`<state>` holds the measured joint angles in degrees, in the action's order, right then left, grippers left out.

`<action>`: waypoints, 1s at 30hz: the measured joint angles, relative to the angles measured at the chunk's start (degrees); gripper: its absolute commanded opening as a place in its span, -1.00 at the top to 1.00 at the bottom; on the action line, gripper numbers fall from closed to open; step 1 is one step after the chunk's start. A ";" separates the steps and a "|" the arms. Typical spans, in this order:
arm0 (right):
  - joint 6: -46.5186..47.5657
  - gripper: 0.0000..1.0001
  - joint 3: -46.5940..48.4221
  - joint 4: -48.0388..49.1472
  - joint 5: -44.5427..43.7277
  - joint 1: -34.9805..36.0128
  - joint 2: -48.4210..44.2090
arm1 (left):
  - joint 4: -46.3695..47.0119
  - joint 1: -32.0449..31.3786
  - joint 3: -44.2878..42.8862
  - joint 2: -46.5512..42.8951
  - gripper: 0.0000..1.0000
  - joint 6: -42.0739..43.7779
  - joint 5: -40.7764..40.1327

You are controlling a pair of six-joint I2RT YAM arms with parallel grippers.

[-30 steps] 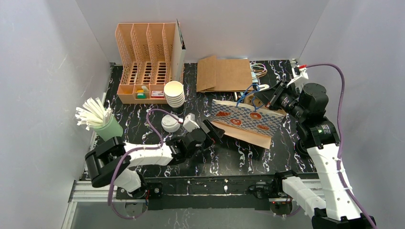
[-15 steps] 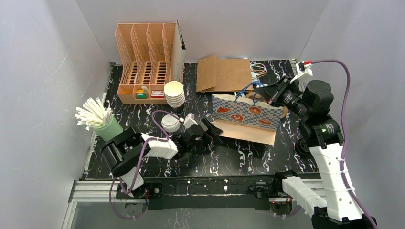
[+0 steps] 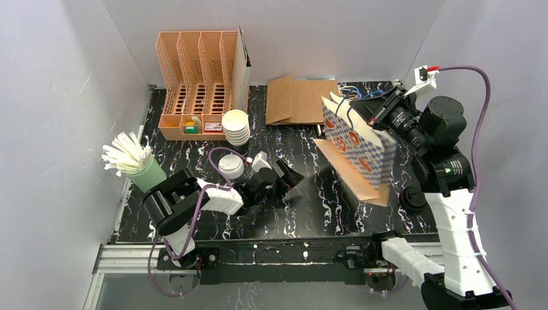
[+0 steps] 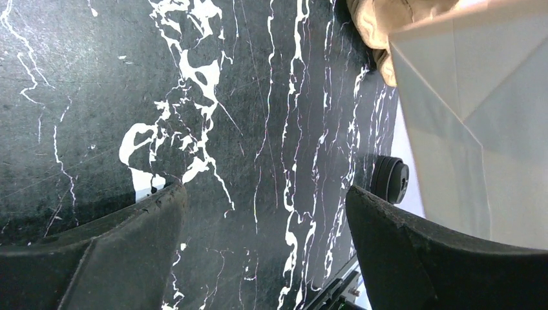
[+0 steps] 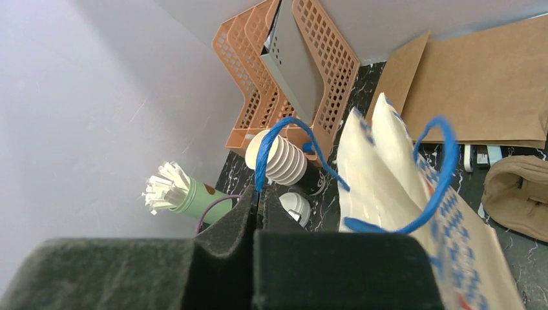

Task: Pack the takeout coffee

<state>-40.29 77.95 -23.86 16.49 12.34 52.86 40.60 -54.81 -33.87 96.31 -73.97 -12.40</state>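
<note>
A small stack of white lids lies on the black marble table, just left of my left arm's wrist; it also shows in the right wrist view (image 5: pixel 295 205). My left gripper (image 3: pixel 291 175) hovers low over bare table, open and holding nothing (image 4: pixel 265 194). My right gripper (image 3: pixel 360 114) is shut on the blue handle (image 5: pixel 271 145) of a patterned paper bag (image 3: pixel 358 147), which hangs tilted above the table's right half. A brown moulded-pulp tray (image 5: pixel 517 194) lies on the table beside the bag.
A stack of white paper cups (image 3: pixel 236 127) stands before an orange file rack (image 3: pixel 197 84) at the back left. A green cup of white straws (image 3: pixel 143 169) is at the left edge. Flat brown paper bags (image 3: pixel 300 100) lie at the back.
My right gripper has lifted the patterned bag by its handle off the table, up and to the right, so it now hangs. My left arm has lowered its gripper slightly.
</note>
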 measured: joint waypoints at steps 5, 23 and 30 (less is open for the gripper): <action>-0.13 0.97 -1.73 1.36 -0.76 0.00 0.17 | -3.04 -0.02 1.46 -3.37 -0.85 1.81 1.18; -6.08 0.97 -17.94 10.32 5.20 0.00 -0.44 | -29.14 -0.87 2.91 -32.57 -0.92 1.36 -0.52; -6.10 0.97 -17.94 10.78 6.43 0.04 -1.97 | -30.58 -1.92 -6.56 -24.24 -0.96 3.98 0.09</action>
<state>-46.39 60.01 -13.08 22.92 12.38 50.89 10.02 -56.73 -40.42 72.07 -70.00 -12.32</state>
